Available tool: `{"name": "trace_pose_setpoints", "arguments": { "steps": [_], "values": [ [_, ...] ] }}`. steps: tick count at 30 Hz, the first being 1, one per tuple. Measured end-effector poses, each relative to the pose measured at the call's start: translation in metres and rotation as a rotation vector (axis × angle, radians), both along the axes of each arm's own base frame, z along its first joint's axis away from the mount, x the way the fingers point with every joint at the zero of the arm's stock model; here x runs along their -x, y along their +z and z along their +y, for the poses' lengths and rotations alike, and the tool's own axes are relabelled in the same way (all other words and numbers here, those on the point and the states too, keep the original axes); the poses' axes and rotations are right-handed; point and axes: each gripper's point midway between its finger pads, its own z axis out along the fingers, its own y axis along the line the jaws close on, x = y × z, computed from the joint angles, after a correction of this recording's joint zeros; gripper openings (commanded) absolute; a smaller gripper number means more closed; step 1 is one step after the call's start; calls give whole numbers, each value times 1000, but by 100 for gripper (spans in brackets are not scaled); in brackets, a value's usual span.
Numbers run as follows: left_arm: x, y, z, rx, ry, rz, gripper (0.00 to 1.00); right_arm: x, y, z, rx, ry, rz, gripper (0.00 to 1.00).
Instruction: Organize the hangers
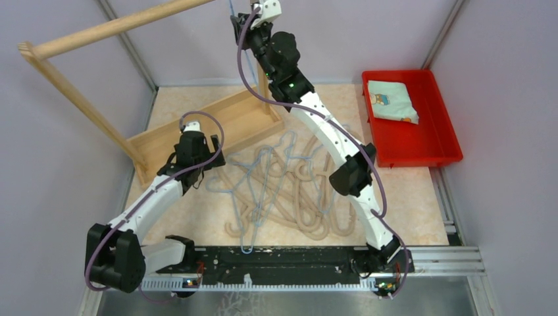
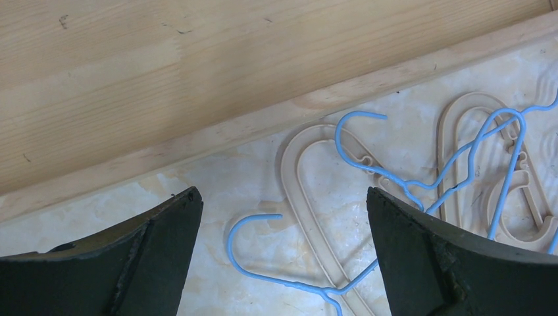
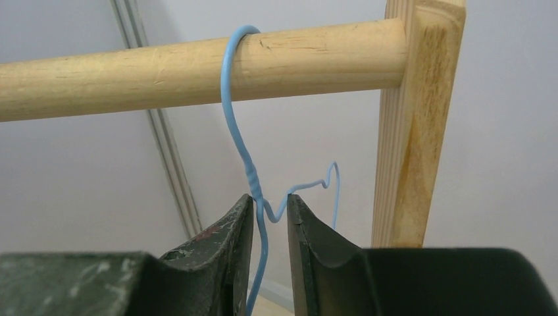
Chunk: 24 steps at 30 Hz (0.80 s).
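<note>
Right gripper (image 3: 270,199) jaws stand slightly parted, clamping nothing — I see the blue wire hanger (image 3: 227,112) running between them, its hook over the rail (image 3: 131,69) at 12 o'clock, body hanging toward 6 o'clock.

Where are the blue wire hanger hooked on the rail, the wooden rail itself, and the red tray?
blue wire hanger (image 3: 253,176): right wrist view, on its twisted neck under the hook.
wooden rail (image 3: 131,69): right wrist view, on the round bar.
red tray (image 1: 405,141): top external view, on its bare floor.
</note>
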Motion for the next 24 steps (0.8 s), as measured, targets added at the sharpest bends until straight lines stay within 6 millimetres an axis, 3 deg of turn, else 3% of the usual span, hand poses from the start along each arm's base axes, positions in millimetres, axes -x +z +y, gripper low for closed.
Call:
{"name": "trace_pose_setpoints", "arguments": {
  "steps": [5,9,13,18,24],
  "values": [
    [0,0,1,-1,3,1,100,-2,7,-6,-22,-4,-9,62],
    [0,-1,1,2,5,2,100,-6,5,-10,-23,-12,-2,81],
    [-2,-5,-1,6,9,11,100,-12,-11,-14,20,-19,38,88],
    [-6,-16,-2,10,17,34,100,-3,-24,-22,87,-22,95,93],
    [-12,-24,-4,9,19,42,100,37,-19,-59,135,-26,127,93]
  ]
}}
